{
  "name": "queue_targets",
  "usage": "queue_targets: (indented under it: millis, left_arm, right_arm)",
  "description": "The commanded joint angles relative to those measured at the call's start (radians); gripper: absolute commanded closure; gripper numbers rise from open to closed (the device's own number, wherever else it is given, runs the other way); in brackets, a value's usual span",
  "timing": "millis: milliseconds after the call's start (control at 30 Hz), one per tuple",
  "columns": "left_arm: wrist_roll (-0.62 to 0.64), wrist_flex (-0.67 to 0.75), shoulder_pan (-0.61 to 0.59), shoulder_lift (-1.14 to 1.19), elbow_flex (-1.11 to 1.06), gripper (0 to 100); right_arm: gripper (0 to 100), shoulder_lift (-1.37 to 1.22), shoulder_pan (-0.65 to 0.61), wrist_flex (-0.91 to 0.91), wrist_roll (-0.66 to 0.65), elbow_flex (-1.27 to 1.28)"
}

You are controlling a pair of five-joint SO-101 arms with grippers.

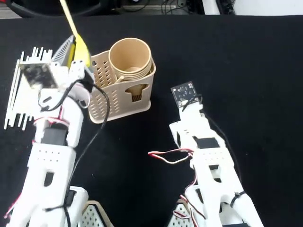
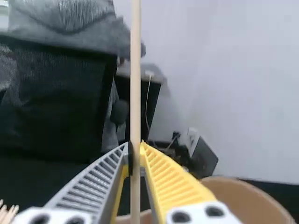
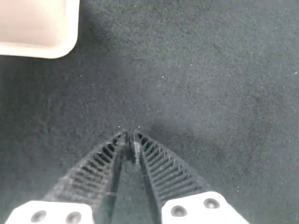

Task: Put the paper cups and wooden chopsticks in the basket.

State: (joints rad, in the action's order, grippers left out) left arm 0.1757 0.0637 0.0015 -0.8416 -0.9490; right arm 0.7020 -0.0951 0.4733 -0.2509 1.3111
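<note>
- Black cloth covers the table (image 1: pixel 246 71), with two white arms reaching in from the near edge, side by side.
- A beige slotted basket (image 1: pixel 137 97) stands upright left of centre. A stack of paper cups (image 1: pixel 130 56) sits inside it, mouths up, filling the right part of the basket and rising above its rim.
- The left gripper (image 1: pixel 75 49) hangs just left of the basket, at its far left corner. Its grey and yellow fingers are clamped on a single wooden chopstick (image 1: pixel 68 16).
- In the left wrist view the same grip shows close up: the left gripper (image 2: pixel 134 147) pinches the chopstick (image 2: pixel 135 70) partway along, and the stick runs straight on past the fingertips. The cup rim (image 2: pixel 252 196) lies just beneath.
- More loose chopsticks (image 1: pixel 14 99) lie in a rough row on the cloth at the far left, partly under the left arm and well clear of the basket.
- The right arm (image 1: pixel 203 142) lies to the right of the basket. Its right gripper (image 3: pixel 128 137) is empty, its two ribbed fingers pressed together over bare cloth, with a corner of the basket (image 3: pixel 37 28) nearby.
</note>
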Motion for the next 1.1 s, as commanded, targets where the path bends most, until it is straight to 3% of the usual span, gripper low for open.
queue_targets:
  millis: [0, 100, 267, 367, 633, 833, 933, 1067]
  left_arm:
    - [0.002, 0.025, 0.015, 0.097, -0.001, 97]
    - [0.003, -0.038, 0.015, 0.100, 0.008, 90]
    - [0.091, -0.450, -0.018, 0.110, 0.236, 83]
    - [0.094, -0.603, -0.054, 0.101, 0.361, 83]
    - [0.094, -0.799, -0.153, 0.110, 0.585, 83]
    - [0.095, -0.913, -0.392, 0.117, 0.674, 83]
    - [0.021, -1.046, -0.466, 0.187, 0.730, 83]
    - [-0.133, -1.162, -0.473, 0.425, 0.835, 83]
  right_arm:
    - [98.4, 0.030, -0.015, -0.018, -0.003, -0.010]
    - [98.4, 0.030, -0.015, -0.018, -0.003, -0.010]
    - [98.4, 0.030, -0.015, -0.018, -0.003, -0.010]
    - [98.4, 0.030, -0.015, -0.018, -0.003, -0.010]
    - [98.4, 0.030, -0.015, -0.018, -0.003, -0.010]
    - [98.4, 0.030, -0.015, -0.018, -0.003, -0.010]
    - [98.4, 0.030, -0.015, -0.018, -0.003, -0.010]
    - [98.4, 0.030, -0.015, -0.018, -0.003, -0.010]
